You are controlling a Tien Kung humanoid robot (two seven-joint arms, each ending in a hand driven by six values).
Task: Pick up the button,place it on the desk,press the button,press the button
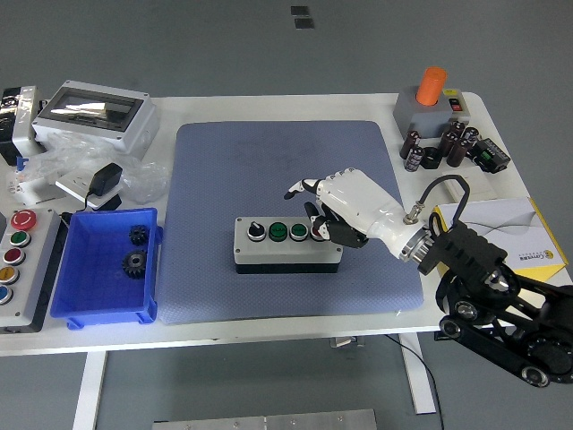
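Note:
The grey button box lies flat on the blue mat, near the mat's middle. Its top shows a black selector knob and two green buttons. My right hand, white with dark finger joints, comes in from the lower right and hovers over the box's right end. Its fingers are lifted and stretched to the left above the box, holding nothing. The dark thumb side touches or nearly touches the box's right end and hides that part of its top. The left arm is out of view.
A blue bin holding two gears stands at the mat's left, with a coloured-button panel beside it. A grey enclosure and plastic bags lie back left. A grey box with an orange knob, capacitors and a yellow-white carton are on the right.

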